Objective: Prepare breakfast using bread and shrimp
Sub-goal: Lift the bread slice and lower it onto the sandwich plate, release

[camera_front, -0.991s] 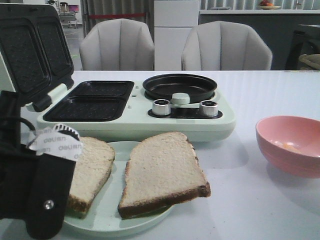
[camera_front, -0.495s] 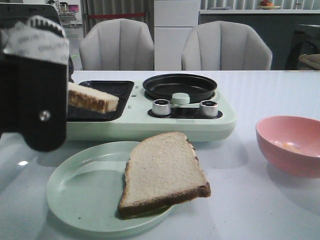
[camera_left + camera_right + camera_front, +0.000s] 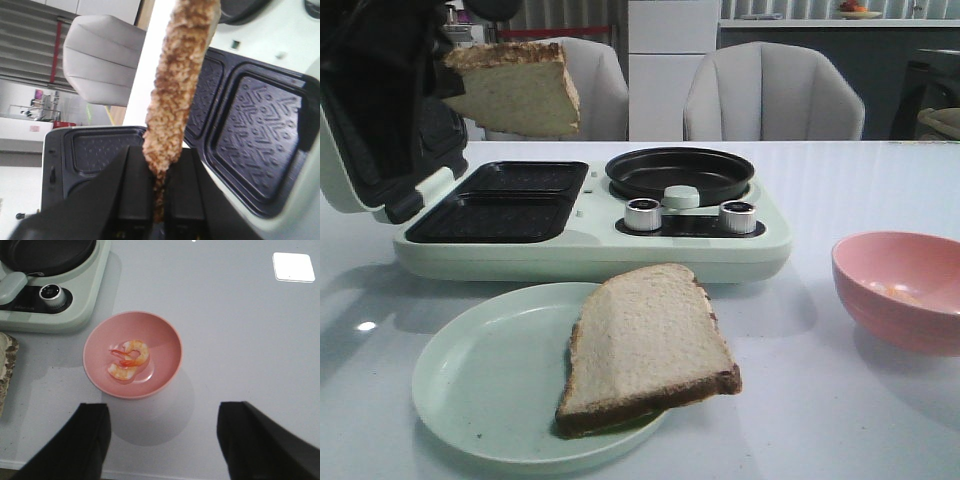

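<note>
My left gripper (image 3: 442,72) is shut on one bread slice (image 3: 515,92) and holds it in the air above the dark grill plates (image 3: 495,215) of the pale green sandwich maker (image 3: 590,255). In the left wrist view, that bread slice (image 3: 181,75) shows edge-on, pinched at its crust in the left gripper (image 3: 160,167). The second bread slice (image 3: 645,345) lies on the pale green plate (image 3: 470,380). A shrimp (image 3: 129,360) lies in the pink bowl (image 3: 170,340). My right gripper (image 3: 162,440) hangs open above the table, on the near side of the bowl, with nothing in it.
The sandwich maker's lid (image 3: 360,150) stands open at the left. Its round pan (image 3: 680,172) and two knobs (image 3: 643,214) are on the right half. The pink bowl (image 3: 900,290) sits at the table's right. Two grey chairs (image 3: 770,95) stand behind the table.
The left gripper has lifted one bread slice off the plate, up and back to over the sandwich maker. The slice has turned from flat to hanging. One slice stays on the plate.
</note>
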Motion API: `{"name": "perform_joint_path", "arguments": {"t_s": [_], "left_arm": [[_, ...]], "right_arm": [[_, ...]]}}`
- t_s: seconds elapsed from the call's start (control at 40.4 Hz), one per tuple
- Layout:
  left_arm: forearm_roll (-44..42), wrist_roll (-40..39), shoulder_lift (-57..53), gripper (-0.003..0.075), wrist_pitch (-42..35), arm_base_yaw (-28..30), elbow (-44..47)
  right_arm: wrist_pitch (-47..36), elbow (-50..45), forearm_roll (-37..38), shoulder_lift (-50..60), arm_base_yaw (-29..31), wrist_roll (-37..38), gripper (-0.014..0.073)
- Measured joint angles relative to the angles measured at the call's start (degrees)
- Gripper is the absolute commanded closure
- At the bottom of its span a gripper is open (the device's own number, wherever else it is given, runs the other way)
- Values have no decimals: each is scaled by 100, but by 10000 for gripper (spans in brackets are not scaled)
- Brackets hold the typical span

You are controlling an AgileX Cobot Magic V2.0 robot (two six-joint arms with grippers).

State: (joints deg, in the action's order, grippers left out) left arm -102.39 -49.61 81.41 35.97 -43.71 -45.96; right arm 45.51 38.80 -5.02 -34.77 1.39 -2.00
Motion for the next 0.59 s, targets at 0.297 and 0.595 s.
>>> {"name": "perform_joint_path", "arguments": {"t_s": [0.297,0.595], "left_arm": [[-60,662,1336,621,-791,1140,-1432],[-91,898,2841,621,-1055,1610,-2943]], "right_arm": [[0,0,0,0,0,0,35],[0,0,0,0,0,0,35]]}}
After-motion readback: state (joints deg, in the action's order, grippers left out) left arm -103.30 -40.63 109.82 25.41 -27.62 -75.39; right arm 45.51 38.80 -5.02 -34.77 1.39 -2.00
